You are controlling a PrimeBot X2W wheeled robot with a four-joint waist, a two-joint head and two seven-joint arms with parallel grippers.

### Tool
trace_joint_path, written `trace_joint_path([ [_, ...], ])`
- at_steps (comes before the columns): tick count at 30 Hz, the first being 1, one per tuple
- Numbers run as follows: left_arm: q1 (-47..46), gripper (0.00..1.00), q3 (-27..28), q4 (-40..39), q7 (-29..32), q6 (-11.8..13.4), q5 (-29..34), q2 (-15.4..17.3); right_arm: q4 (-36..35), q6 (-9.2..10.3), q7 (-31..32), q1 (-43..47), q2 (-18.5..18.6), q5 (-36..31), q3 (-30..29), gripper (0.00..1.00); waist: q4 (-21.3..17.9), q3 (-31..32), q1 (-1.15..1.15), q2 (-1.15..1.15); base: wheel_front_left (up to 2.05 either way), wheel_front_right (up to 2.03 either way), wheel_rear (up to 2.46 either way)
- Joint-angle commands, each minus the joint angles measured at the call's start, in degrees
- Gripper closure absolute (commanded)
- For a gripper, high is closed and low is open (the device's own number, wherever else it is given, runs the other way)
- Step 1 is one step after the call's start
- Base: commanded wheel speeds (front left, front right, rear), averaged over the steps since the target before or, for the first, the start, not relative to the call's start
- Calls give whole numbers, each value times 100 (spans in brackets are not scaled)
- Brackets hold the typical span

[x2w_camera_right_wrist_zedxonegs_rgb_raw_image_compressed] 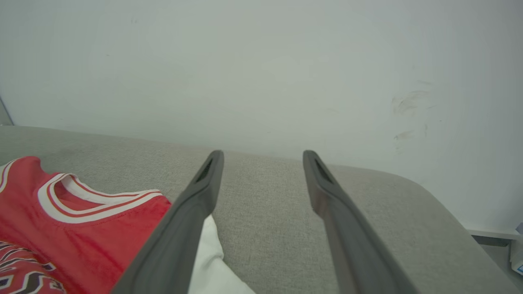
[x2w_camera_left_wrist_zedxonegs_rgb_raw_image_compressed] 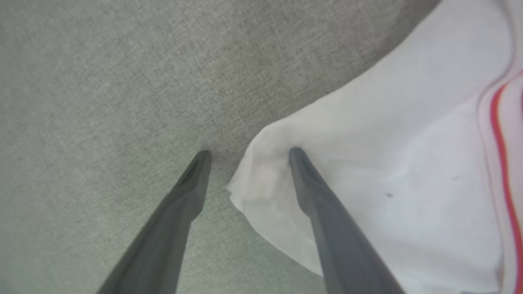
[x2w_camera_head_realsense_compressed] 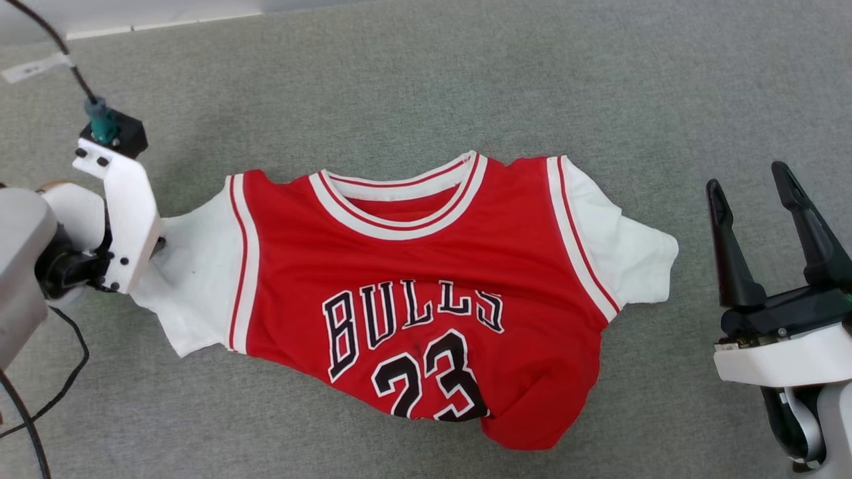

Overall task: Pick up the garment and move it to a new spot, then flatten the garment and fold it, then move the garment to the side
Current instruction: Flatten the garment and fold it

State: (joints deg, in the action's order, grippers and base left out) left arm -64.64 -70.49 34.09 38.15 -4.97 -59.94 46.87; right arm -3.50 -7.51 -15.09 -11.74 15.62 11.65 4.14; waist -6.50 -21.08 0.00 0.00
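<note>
The garment (x2w_camera_head_realsense_compressed: 426,279), a red jersey with white sleeves, black lettering and the number 23, lies face up and spread on the grey cloth surface (x2w_camera_head_realsense_compressed: 466,80), its lower hem rumpled. My left gripper (x2w_camera_left_wrist_zedxonegs_rgb_raw_image_compressed: 247,157) is open at the tip of the left white sleeve (x2w_camera_left_wrist_zedxonegs_rgb_raw_image_compressed: 388,163): one finger rests on the sleeve's edge, the other on bare cloth beside it. From the head camera its fingers are hidden under the white wrist mount (x2w_camera_head_realsense_compressed: 126,213). My right gripper (x2w_camera_head_realsense_compressed: 747,178) stands open to the right of the other sleeve, apart from it, with nothing between its fingers (x2w_camera_right_wrist_zedxonegs_rgb_raw_image_compressed: 263,155).
A black cable with a teal plug (x2w_camera_head_realsense_compressed: 100,120) runs up from the left wrist. A white wall (x2w_camera_right_wrist_zedxonegs_rgb_raw_image_compressed: 261,61) rises behind the surface's rounded far edge (x2w_camera_right_wrist_zedxonegs_rgb_raw_image_compressed: 367,171). Bare grey cloth surrounds the jersey on all sides.
</note>
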Motion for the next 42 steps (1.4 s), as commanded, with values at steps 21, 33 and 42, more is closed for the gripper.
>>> trace_joint_path([
  [21, 224, 100, -67, -696, -885, -188, 275, -6, 332, 5, 1675, -1500, 2198, 681, 1512, 0, 480, 784, 0, 0, 0, 0, 0],
  [33, 64, 100, -61, -1366, -1060, -92, 529, -231, 754, 5, 5712, -3615, 3526, 3343, 4661, 0, 870, 603, 0, 0, 0, 0, 0],
  [42, -283, 100, 60, -1650, -1120, 8, 643, -358, 2037, 4, 6187, -4227, 3123, 4155, 5161, 0, 1157, 40, 0, 0, 0, 0, 0],
])
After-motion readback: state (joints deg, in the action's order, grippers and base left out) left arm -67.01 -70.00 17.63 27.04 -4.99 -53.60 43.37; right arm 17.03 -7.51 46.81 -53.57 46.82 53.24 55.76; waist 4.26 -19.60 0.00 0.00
